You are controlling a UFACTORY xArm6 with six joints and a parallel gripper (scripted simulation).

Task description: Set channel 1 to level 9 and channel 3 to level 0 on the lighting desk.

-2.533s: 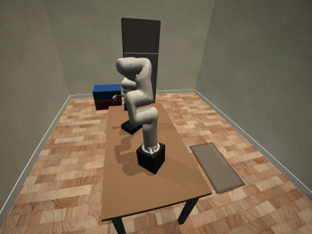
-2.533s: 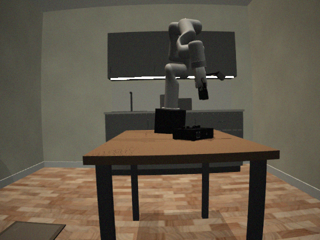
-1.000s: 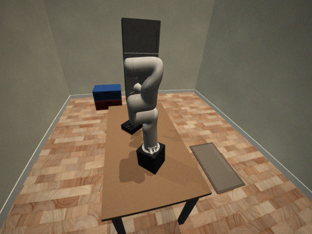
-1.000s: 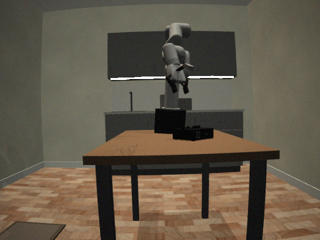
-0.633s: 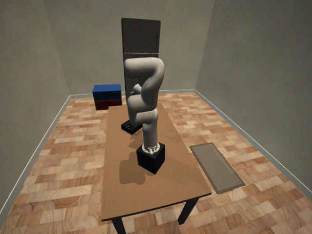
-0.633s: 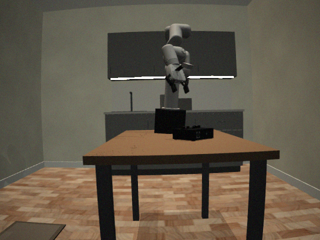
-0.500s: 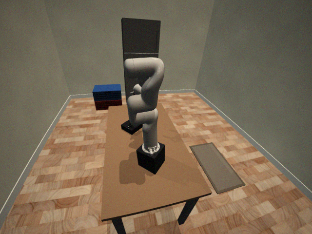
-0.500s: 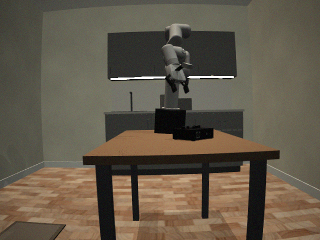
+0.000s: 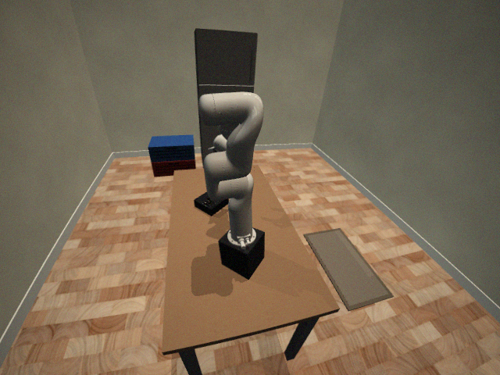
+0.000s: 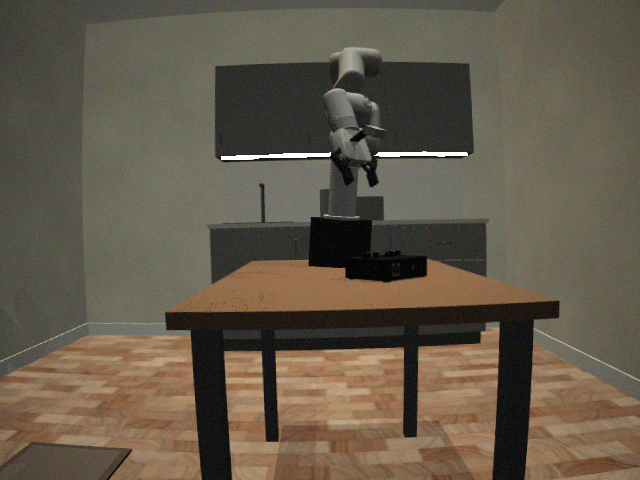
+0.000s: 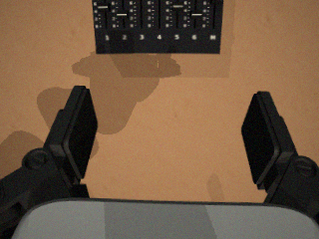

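The lighting desk (image 11: 159, 6) is a black box with a row of several faders, and it stands on its feet on the brown table. In the wrist view it lies at the top, square to the camera, with the fader caps at different heights. The scale marks are too small to read, but the channel numbers are clear. My gripper (image 11: 170, 108) is open and empty, and it hangs high above the table, on the near side of the desk. In the exterior view the gripper (image 10: 356, 173) is well above the desk (image 10: 386, 267). In the top view the arm hides most of the desk (image 9: 208, 205).
The arm's black base block (image 10: 339, 241) stands on the table just behind the desk. A blue and red crate (image 9: 171, 154) and a grey mat (image 9: 346, 268) lie on the floor beside the table.
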